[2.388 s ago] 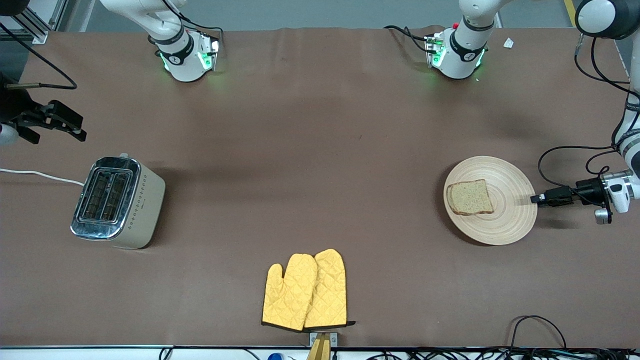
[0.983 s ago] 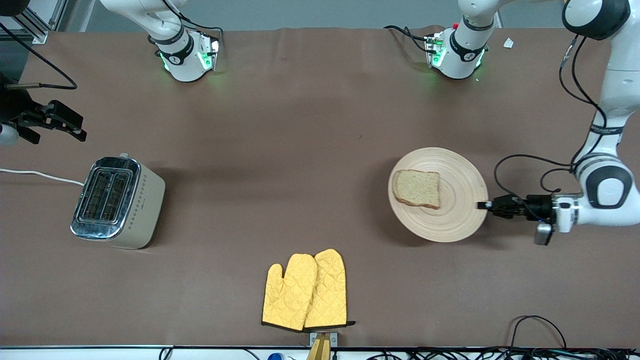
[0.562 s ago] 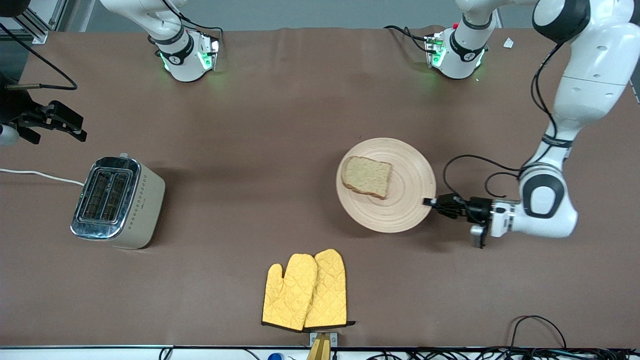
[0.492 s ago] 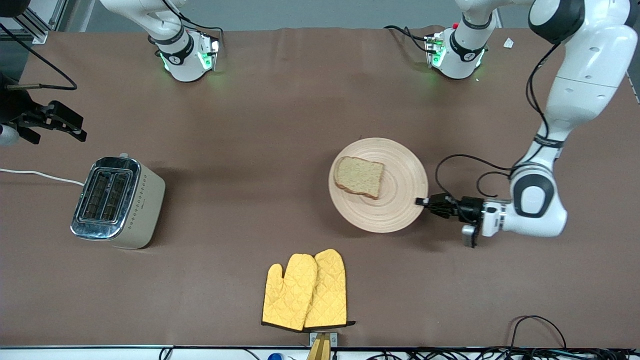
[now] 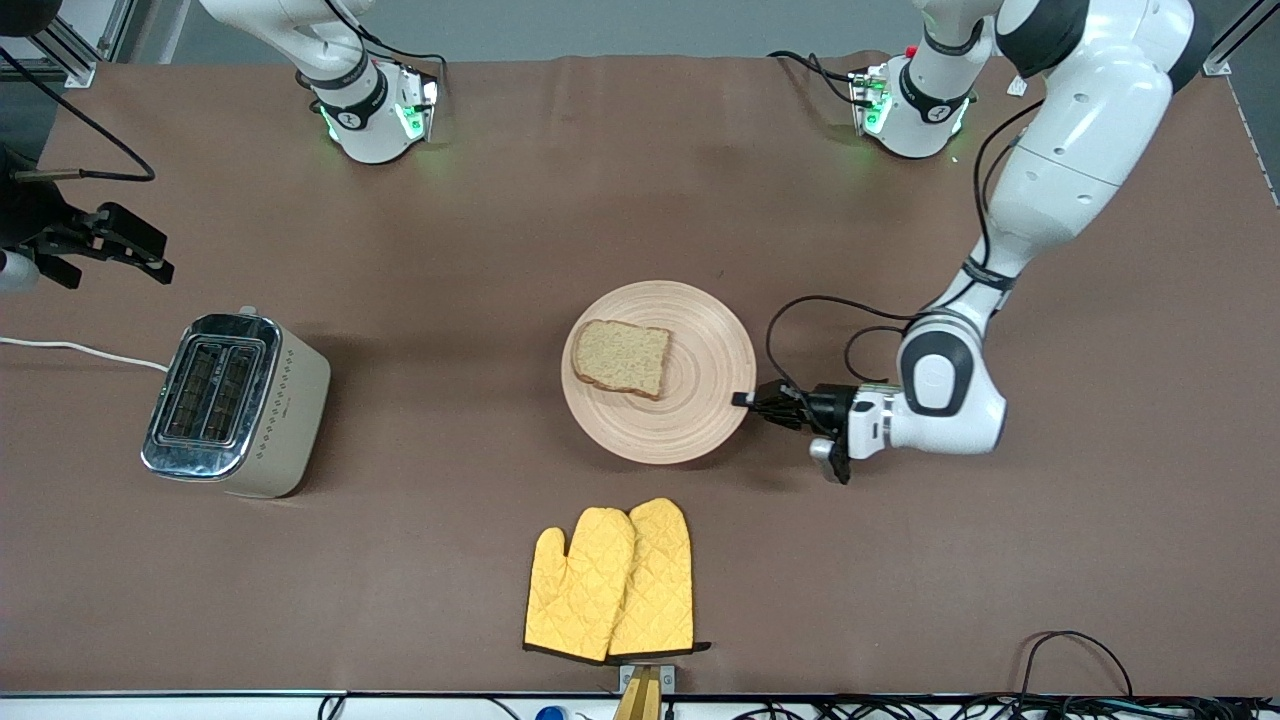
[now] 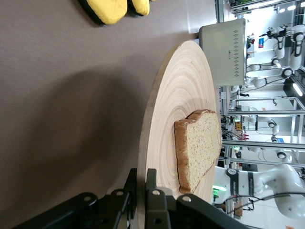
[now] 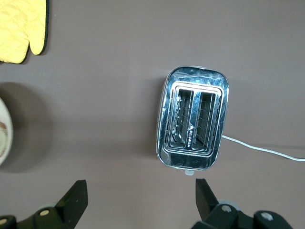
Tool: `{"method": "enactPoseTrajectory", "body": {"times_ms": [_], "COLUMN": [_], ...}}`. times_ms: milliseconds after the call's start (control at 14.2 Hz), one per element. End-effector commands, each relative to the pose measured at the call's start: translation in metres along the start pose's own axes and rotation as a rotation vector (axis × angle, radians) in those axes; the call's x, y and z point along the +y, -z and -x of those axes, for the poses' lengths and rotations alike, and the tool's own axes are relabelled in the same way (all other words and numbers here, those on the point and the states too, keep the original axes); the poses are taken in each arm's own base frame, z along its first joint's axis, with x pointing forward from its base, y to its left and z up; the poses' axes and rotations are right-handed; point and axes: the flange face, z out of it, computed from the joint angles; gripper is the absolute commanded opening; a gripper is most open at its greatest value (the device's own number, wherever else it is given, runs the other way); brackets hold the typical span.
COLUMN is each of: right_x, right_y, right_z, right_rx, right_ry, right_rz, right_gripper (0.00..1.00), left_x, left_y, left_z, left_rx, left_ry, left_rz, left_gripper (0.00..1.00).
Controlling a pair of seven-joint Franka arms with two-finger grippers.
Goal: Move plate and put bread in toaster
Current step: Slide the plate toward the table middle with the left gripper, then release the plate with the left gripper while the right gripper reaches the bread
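The left gripper (image 5: 745, 400), clamped on the plate (image 5: 700, 400) rim at 4 o'clock, has carried plate and bread (image 5: 621, 357) mid-surface toward the toaster (image 5: 236, 404). The right gripper (image 5: 110, 245), jaws apart, waits above the toaster; the bread is now likelier within its reach.

Two white Franka arms are showing glossy, rounded shells with dark grey joint caps. Both bases, at the upper part of the front frame, are wearing black bands and glowing green. The left arm (image 5: 1060, 150) is trailing looped black cables down toward its black, ribbed left gripper (image 5: 745, 401). The right gripper (image 5: 165, 268), at the upper left edge, is black and blocky, showing silver screws on its fingers (image 7: 76, 198) in its wrist view.
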Motion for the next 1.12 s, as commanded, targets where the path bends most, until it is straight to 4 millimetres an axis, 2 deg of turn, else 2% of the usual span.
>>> {"method": "enactPoseTrajectory", "body": {"times_ms": [0, 281, 421, 492, 562, 632, 702, 843, 913, 1054], "right_x": [0.002, 0.002, -0.008, -0.013, -0.017, -0.021, -0.024, -0.030, -0.038, -0.079], "right_y": [-0.003, -0.023, -0.045, -0.058, -0.070, -0.083, -0.095, -0.115, -0.120, -0.139], "right_z": [0.000, -0.015, -0.026, -0.032, -0.037, -0.043, -0.047, -0.056, -0.058, -0.067], "right_rx": [-0.002, 0.011, 0.007, 0.011, 0.010, -0.002, -0.019, -0.034, -0.032, -0.025], "right_ry": [-0.005, -0.009, -0.021, -0.054, -0.063, -0.065, -0.071, -0.085, -0.081, -0.089], "right_rz": [0.006, 0.005, -0.023, -0.047, -0.062, -0.081, -0.103, -0.149, -0.167, -0.170], "right_gripper": [1.00, 1.00, 1.00, 1.00, 1.00, 1.00, 1.00, 1.00, 1.00, 1.00], "left_x": [-0.002, -0.005, -0.017, -0.019, -0.020, -0.020, -0.021, -0.020, -0.014, 0.007], "left_y": [-0.009, -0.038, -0.042, -0.043, -0.042, -0.042, -0.039, -0.030, -0.024, -0.001], "left_z": [0.005, 0.009, 0.012, 0.013, 0.013, 0.013, 0.013, 0.011, 0.007, -0.005], "left_rx": [0.031, 0.081, 0.084, 0.089, 0.096, 0.097, 0.104, 0.119, 0.125, 0.153], "left_ry": [0.025, 0.072, 0.090, 0.094, 0.098, 0.112, 0.120, 0.146, 0.177, 0.213], "left_rz": [-0.013, -0.002, -0.007, -0.013, -0.019, -0.018, -0.019, -0.017, -0.019, -0.040], "left_gripper": [0.00, 0.01, 0.02, 0.06, 0.23, 0.55, 1.00, 1.00, 1.00, 1.00]}}
